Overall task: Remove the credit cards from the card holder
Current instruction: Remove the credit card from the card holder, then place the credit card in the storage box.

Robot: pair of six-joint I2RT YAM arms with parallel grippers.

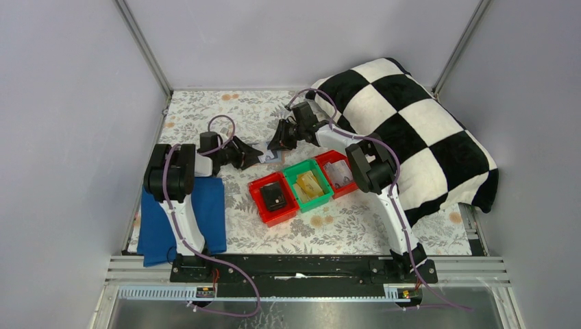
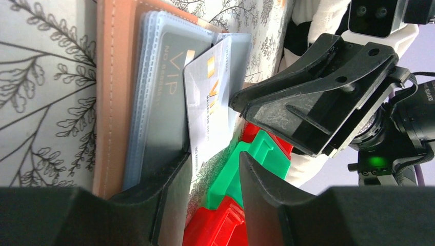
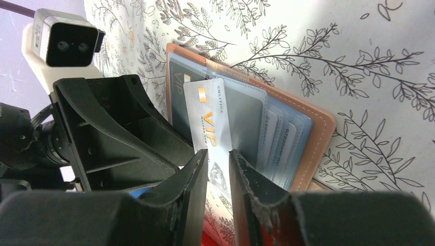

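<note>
The salmon-pink card holder [image 1: 264,157] lies open on the floral tablecloth between both grippers. In the left wrist view its pink cover [image 2: 110,102] holds clear sleeves with a grey VIP card [image 2: 164,97]. A white credit card [image 2: 205,102] sticks out of them at a slant. My left gripper [image 2: 214,159] is open, its left finger resting on the sleeves. My right gripper [image 3: 218,154] stands narrowly open over the white card [image 3: 210,118], whose face shows through the gap. Several pale blue cards [image 3: 282,143] sit in the holder [image 3: 318,133].
A red bin [image 1: 274,199] with a black item, a green bin [image 1: 308,184] and another red bin [image 1: 337,173] stand just in front of the holder. A black-and-white checkered pillow [image 1: 411,130] fills the right side. A blue cloth [image 1: 181,219] lies front left.
</note>
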